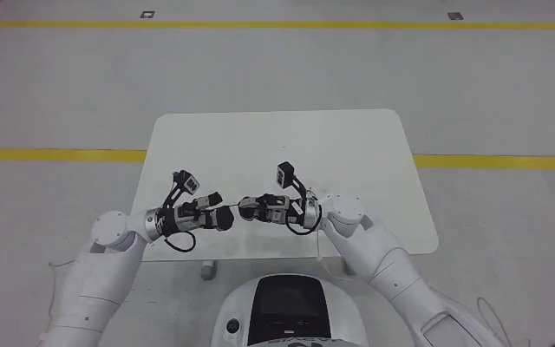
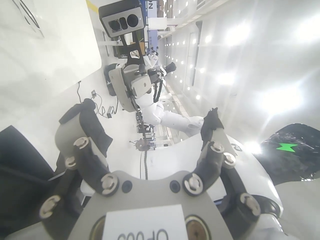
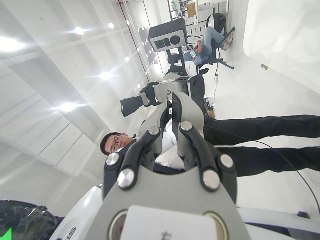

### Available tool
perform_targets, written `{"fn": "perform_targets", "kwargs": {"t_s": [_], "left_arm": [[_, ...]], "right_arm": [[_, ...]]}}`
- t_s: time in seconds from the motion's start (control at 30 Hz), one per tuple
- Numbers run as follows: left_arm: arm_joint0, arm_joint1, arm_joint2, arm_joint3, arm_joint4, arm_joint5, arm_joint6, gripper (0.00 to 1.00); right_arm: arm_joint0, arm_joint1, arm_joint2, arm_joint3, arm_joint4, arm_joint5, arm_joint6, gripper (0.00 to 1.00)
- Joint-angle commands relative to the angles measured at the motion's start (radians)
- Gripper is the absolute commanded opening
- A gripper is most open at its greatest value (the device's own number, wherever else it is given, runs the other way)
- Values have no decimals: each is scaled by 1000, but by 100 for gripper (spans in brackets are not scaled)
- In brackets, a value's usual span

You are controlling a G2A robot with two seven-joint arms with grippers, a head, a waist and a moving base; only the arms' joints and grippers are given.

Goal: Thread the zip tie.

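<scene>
Over the bench (image 1: 347,147), near edge, I see the left tool (image 1: 218,208) spread wide — right tool (image 1: 245,208) pinched on a thin zip tie (image 1: 231,206) pointing toward it

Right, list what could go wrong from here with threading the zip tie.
1. The left gripper is wide open, while what looks like the zip tie is only a thin strand jutting from the shut right gripper. Closing slightly off-line could miss or bend it.
2. Both grippers are in the air above the table, close to its near edge. If the tie slips, it might fall to the floor.
</scene>
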Motion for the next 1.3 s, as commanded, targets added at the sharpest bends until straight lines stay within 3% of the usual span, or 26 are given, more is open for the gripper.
{"fn": "perform_targets", "kwargs": {"t_s": [0.0, 0.03, 0.07, 0.23, 0.97, 1.27], "left_arm": [[0, 1, 2, 3, 0, 0, 0, 66], [-1, 2, 4, 4, 0, 0, 1, 62], [-2, 2, 6, 4, 1, 0, 1, 50], [-9, 5, 16, 11, 4, 0, 3, 41], [-12, 18, 40, 36, 2, -17, -3, 11], [-13, 23, 48, 37, -2, -23, -2, 7]], "right_arm": [[0, 1, -3, -2, -4, 3, -1, 0], [-1, 1, -4, -4, -5, 5, -2, 0], [-1, 1, -5, -4, -8, 6, -3, 0], [-4, 4, -8, -7, -19, 12, -7, 0], [-17, 14, -18, -38, -34, 20, -11, 0], [-21, 18, -19, -60, -40, 28, -13, 0]]}}
